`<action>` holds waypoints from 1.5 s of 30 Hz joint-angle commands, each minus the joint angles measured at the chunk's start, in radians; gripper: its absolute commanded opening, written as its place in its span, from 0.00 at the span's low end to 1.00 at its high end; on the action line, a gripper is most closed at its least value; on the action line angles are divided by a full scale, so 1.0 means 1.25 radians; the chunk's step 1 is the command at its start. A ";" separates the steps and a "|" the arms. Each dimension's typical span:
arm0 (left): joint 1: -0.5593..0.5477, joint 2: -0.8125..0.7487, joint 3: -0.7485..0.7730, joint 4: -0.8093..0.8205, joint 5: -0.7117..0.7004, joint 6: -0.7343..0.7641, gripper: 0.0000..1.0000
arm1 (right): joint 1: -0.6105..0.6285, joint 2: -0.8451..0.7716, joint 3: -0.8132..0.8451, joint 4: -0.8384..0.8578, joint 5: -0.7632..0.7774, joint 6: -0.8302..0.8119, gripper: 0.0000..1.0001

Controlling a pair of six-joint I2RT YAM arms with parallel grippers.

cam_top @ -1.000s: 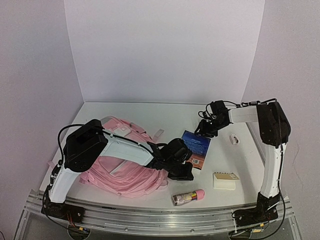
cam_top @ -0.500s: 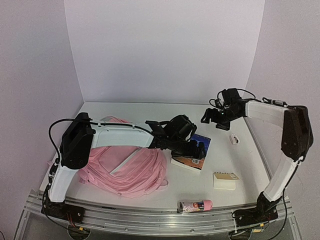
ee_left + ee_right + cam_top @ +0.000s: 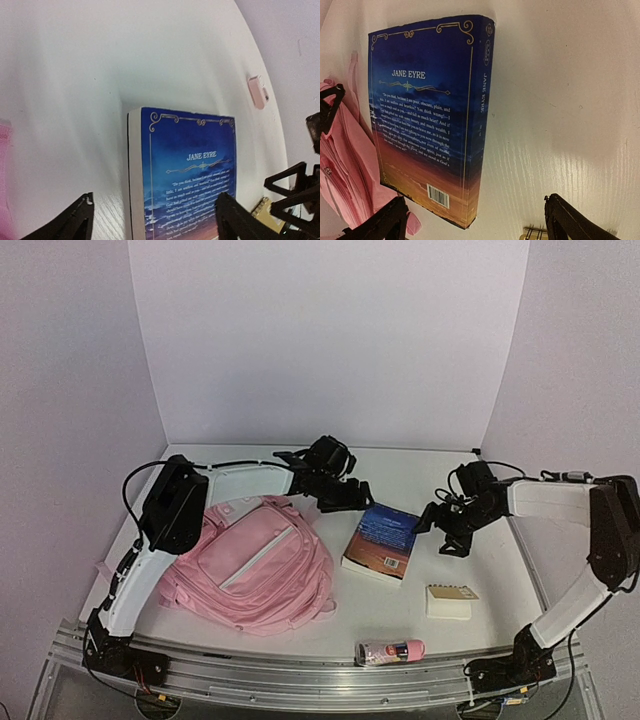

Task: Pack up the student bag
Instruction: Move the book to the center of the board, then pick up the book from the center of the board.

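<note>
Just beside student bag, blue book flat on table.

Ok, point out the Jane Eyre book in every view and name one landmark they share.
Top external: book just right of centre, right of the student bag.
Left wrist: book lower centre, back cover up.
Right wrist: book fills the left half.
Shared landmark: the student bag, pink at the left edge of both wrist views.

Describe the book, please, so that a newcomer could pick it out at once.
Find the pink student bag, the biggest thing on the table. Just right of it lies the Jane Eyre paperback, back cover up. It alone is dark blue; the notepad beyond is cream.
</note>
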 commanded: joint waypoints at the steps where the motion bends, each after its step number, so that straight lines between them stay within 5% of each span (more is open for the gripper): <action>1: -0.025 0.069 0.077 -0.032 0.065 0.029 0.73 | -0.001 -0.001 -0.018 0.098 -0.045 0.075 0.91; 19: -0.034 0.057 -0.133 0.065 0.175 -0.071 0.15 | 0.009 0.203 -0.049 0.345 -0.180 0.197 0.87; 24: -0.044 0.045 -0.182 0.092 0.171 -0.125 0.07 | 0.014 0.194 -0.111 0.590 -0.243 0.311 0.85; 30: -0.046 0.028 -0.235 0.134 0.158 -0.177 0.02 | 0.015 0.159 -0.139 0.884 -0.331 0.439 0.79; 38: -0.048 0.015 -0.268 0.174 0.153 -0.213 0.01 | 0.017 0.064 -0.168 0.931 -0.305 0.433 0.74; 45: -0.048 0.009 -0.281 0.197 0.158 -0.226 0.01 | 0.020 0.111 -0.155 0.924 -0.323 0.439 0.68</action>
